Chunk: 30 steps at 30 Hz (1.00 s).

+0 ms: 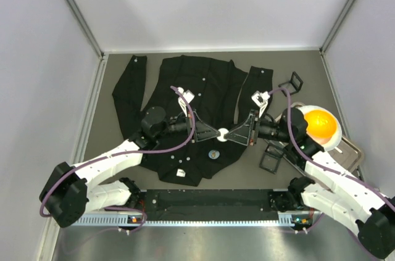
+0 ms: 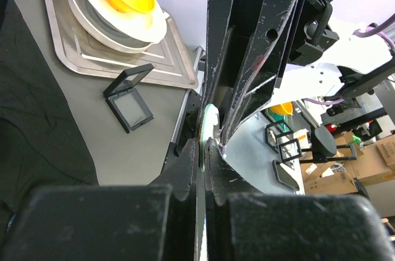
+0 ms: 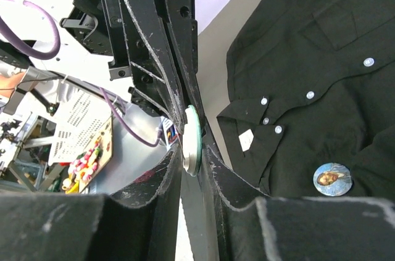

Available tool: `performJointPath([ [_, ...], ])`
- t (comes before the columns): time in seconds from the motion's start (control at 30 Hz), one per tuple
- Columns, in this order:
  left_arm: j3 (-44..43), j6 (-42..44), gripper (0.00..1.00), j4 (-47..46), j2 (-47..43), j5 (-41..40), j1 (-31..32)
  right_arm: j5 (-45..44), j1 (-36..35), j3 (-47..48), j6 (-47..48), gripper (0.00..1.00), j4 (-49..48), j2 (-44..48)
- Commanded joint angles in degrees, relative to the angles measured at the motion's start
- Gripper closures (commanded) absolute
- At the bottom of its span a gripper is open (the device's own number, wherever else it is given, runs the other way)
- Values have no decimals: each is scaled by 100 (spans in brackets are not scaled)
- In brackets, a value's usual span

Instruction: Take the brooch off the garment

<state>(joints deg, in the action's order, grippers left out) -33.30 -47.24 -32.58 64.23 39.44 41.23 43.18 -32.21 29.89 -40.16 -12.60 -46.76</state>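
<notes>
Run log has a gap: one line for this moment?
left gripper: shut on round disc | right gripper: flanks same disc, grip unclear | portrait brooch: on shirt

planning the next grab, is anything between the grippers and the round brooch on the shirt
Nothing covers the brooch; it sits bare on the shirt. But the left gripper, just beyond it, pinches a white disc, and the right gripper brackets that disc too.

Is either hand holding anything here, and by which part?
The left hand pinches a round white disc by one edge; the right hand brackets the opposite edge, grip unconfirmed.
</notes>
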Motion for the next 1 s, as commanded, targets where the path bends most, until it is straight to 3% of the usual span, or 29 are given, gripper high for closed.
performJointPath([
  [0.0,-186,154,100,-179,-103,64,-1,-108,-93,131,26,83,-287,-79],
  [0.6,-282,470,100,234,-323,2,-1,-941,-357,166,26,100,231,-263],
  [0.97,-274,611,100,313,-525,-86,-1,-1804,-462,140,-519,100,654,-166],
])
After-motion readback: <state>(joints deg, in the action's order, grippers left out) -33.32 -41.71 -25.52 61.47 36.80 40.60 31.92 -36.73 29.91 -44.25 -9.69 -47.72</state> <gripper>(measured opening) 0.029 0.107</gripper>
